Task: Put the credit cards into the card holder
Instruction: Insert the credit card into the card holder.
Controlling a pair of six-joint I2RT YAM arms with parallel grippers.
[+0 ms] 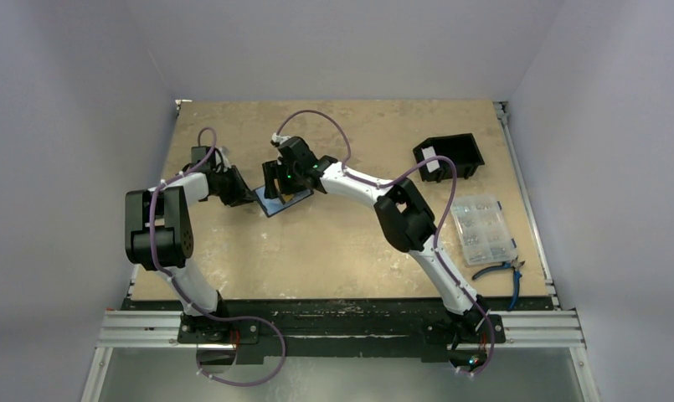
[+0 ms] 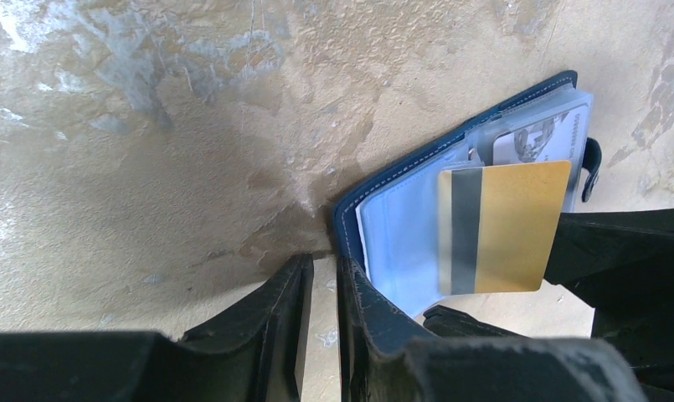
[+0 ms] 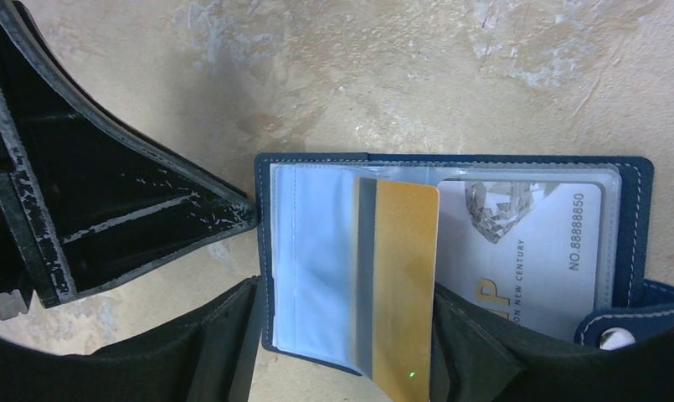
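The navy card holder (image 1: 285, 203) lies open on the table. A white card (image 3: 526, 243) sits in its right-hand sleeve. A gold card (image 3: 404, 276) with a dark stripe lies across the pale left page, its stripe side under the clear sleeve and its end sticking past the holder's edge (image 3: 635, 218). My right gripper (image 3: 350, 352) is open, with a finger on either side of the gold card and left page, gripping neither. My left gripper (image 2: 325, 285) has its jaws narrowly apart with only bare table between them. One of its fingers (image 2: 375, 318) rests against the holder's corner (image 2: 343, 226).
At the back right stands a black open-sided bin (image 1: 449, 157) with a white label. A clear compartment box (image 1: 482, 229) and blue-handled pliers (image 1: 501, 270) lie near the right edge. Both grippers crowd the holder at the table's middle left.
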